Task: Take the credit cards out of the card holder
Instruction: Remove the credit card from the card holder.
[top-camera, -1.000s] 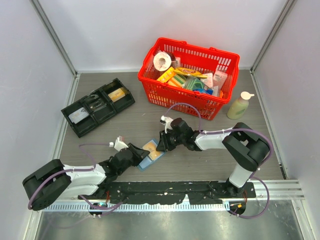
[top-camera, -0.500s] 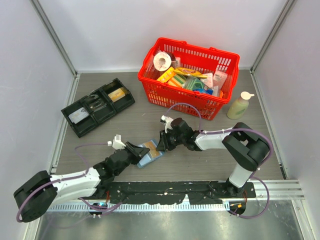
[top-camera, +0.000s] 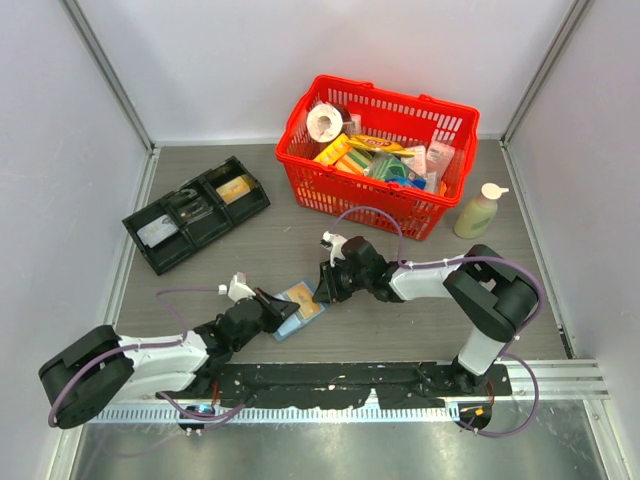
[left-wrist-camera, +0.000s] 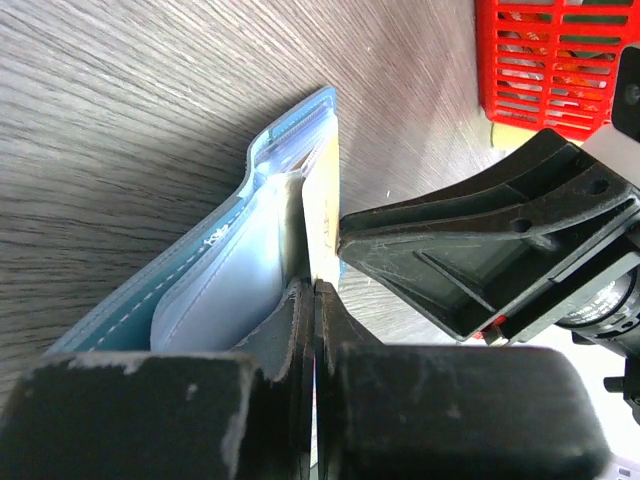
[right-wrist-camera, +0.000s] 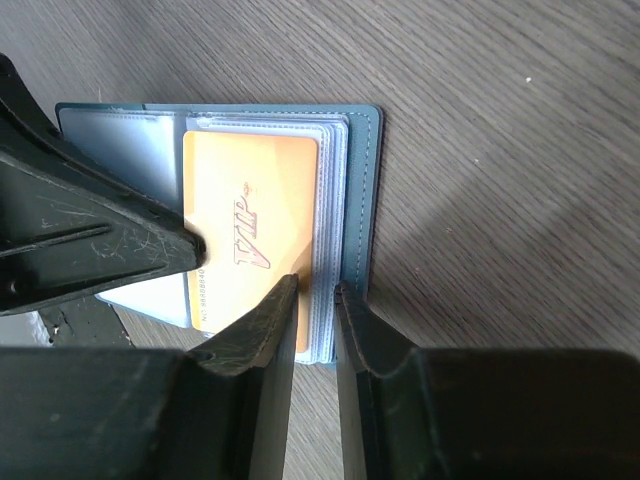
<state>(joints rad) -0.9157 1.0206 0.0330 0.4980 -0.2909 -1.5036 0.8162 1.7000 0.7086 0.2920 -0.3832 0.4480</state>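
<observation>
A black tray (top-camera: 195, 213) is sitting on the far left of the table (top-camera: 262, 252), well apart from the work. A flat grey piece (top-camera: 160, 232) is lying in its left-end compartment and a yellowish one (top-camera: 237, 187) in its right-end compartment.

Nearer the front edge, the left gripper (left-wrist-camera: 313, 290) is reaching in low from the left. Its fingers are pressing together on the edge of the orange card (right-wrist-camera: 250, 225).

The blue holder (right-wrist-camera: 362, 190) is lying open on the table between the two grippers, just ahead of the arm bases. The card is resting face up across its stack of clear pockets, showing "VIP" lettering. Whether any part of the card is tucked inside a pocket cannot be told.

From the right, the right gripper (right-wrist-camera: 315, 300) is at the holder. Its fingers are nearly together, resting on the edge of the pocket stack just beside the card's corner.

Farther back and to the right, a red basket (top-camera: 312, 188) is standing full of assorted goods. A pale bottle (top-camera: 478, 212) is standing upright just beside the basket's right end.
</observation>
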